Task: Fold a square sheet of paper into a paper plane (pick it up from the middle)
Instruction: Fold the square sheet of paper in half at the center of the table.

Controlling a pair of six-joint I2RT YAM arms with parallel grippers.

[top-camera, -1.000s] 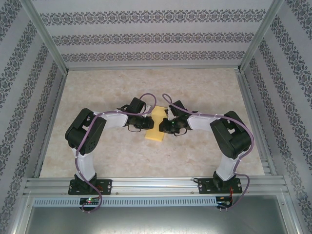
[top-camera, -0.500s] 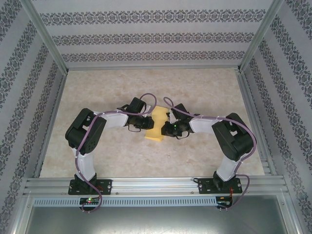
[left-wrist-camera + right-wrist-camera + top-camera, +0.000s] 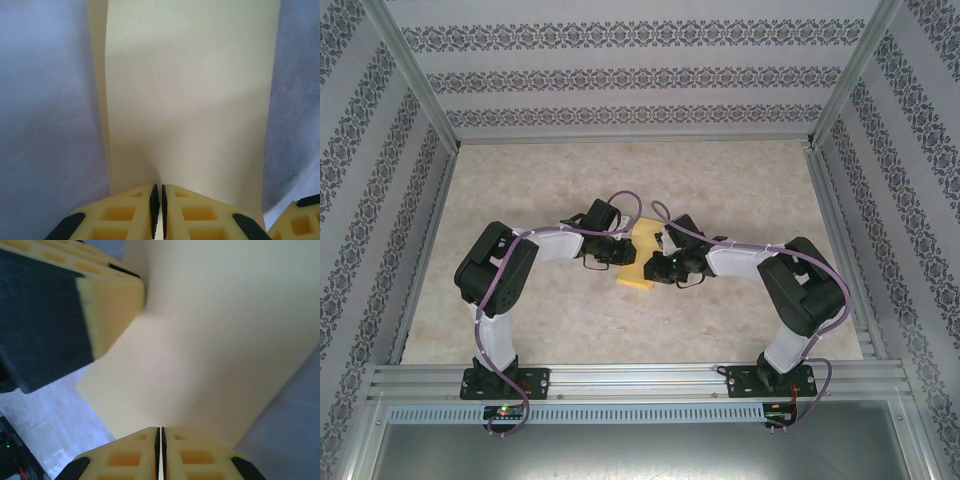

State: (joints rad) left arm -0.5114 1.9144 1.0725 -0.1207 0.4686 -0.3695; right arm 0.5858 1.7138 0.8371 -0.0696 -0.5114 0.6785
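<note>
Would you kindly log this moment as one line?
left end effector: shut empty, pressing on paper | right end effector: shut empty, sliding over paper | paper: folded

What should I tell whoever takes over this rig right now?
Grippers: left gripper shut empty, pressing on the yellow sheet of paper; right gripper shut empty, sliding over it.
Where: paper lying under both grippers on the middle of the table.
Done: paper apparently folded over once.
Left: the remaining creases; no pointed plane shape yet.
</note>
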